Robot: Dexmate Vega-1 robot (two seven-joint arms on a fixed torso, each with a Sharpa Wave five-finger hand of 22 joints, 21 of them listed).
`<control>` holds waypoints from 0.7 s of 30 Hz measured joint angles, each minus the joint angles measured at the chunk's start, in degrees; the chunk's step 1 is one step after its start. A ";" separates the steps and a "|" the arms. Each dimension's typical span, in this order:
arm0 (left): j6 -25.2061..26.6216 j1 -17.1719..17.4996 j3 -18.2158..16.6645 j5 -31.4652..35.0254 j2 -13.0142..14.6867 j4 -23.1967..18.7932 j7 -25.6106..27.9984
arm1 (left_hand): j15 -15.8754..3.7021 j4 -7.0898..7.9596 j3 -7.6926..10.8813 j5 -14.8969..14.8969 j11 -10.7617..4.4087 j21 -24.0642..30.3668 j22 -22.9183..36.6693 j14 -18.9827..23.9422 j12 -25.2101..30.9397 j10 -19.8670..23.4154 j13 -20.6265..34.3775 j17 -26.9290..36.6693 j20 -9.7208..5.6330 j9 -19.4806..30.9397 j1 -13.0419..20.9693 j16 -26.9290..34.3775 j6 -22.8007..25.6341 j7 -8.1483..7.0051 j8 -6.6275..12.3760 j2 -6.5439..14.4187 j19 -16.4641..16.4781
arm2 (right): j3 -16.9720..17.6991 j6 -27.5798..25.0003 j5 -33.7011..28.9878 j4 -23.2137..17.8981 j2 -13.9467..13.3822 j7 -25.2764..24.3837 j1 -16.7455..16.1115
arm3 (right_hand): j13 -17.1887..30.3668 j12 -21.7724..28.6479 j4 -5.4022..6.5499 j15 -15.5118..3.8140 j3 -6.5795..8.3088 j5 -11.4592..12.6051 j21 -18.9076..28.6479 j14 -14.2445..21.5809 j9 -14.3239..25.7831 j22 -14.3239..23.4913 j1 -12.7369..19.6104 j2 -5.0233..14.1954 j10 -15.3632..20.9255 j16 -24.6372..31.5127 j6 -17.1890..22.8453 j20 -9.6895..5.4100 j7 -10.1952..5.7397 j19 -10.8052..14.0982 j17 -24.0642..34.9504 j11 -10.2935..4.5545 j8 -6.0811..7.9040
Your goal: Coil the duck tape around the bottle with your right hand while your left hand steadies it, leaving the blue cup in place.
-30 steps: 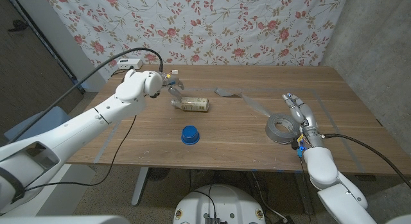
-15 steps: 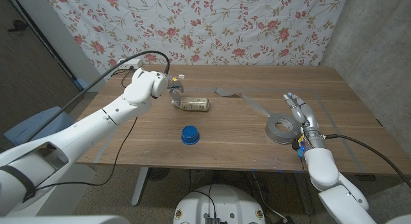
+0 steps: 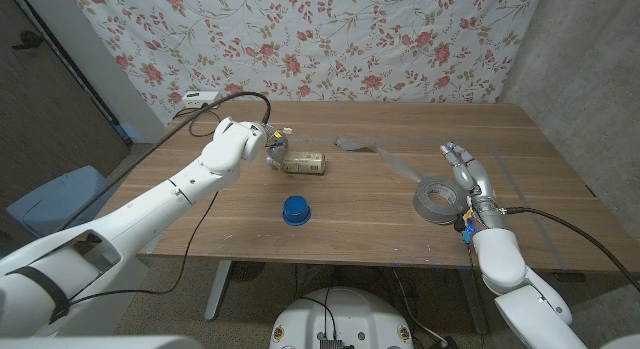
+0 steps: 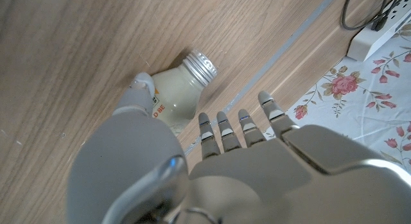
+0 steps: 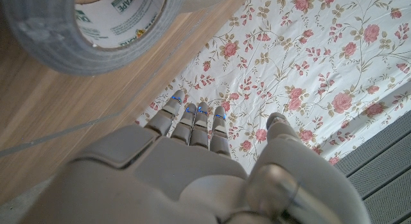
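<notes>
The left arm is stretched across the wooden table (image 3: 520,139) and the left hand (image 3: 268,141) is poised over the cap end of the bottle (image 3: 300,163), which is lying on its side — the fingers (image 4: 225,131) are extended and apart, the thumb is set against the bottle's shoulder, and nothing is gripped. The right hand (image 3: 468,176) is held just beside the roll of duct tape (image 3: 438,199), fingers straight and spread, empty. The blue cup (image 3: 294,210) is seen near the front edge.

Over the last second we have brought our left hand (image 3: 272,147) in from the left toward the lying bottle (image 3: 301,163), so that it now sits right at the bottle's neck end with its thumb against the bottle in the left wrist view.
</notes>
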 measured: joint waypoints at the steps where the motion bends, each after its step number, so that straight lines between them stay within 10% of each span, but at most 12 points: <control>1: -0.54 0.12 -0.09 -0.29 -0.43 0.71 0.72 | 0.00 0.00 0.00 0.00 0.00 -0.06 0.00 0.00 0.00 0.00 0.00 0.00 0.00 0.00 0.01 0.00 -0.09 0.09 -0.29 0.01 0.00 | -0.06 -0.17 -0.08 0.00 0.00 -0.02 0.08 | 0.00 0.00 0.14 0.00 -0.14 0.00 0.00 0.00 0.00 0.00 0.00 0.00 0.00 0.00 0.00 0.00 0.00 0.00 0.00 0.00 0.00; 21: -4.21 -0.77 1.82 -0.73 -3.05 6.30 4.97 | -0.01 -0.34 -0.94 -0.54 -1.10 -0.39 0.14 5.79 0.73 6.76 0.29 0.01 -1.34 0.04 4.49 1.28 10.48 1.13 2.79 5.42 3.59 | -0.40 -1.74 -1.05 -0.40 0.33 -0.99 0.51 | 0.00 0.00 -0.02 -0.31 -0.44 0.00 0.00 0.31 0.00 -0.01 -0.82 0.82 -0.01 0.00 0.31 0.00 -0.31 0.00 -0.01 0.00 0.00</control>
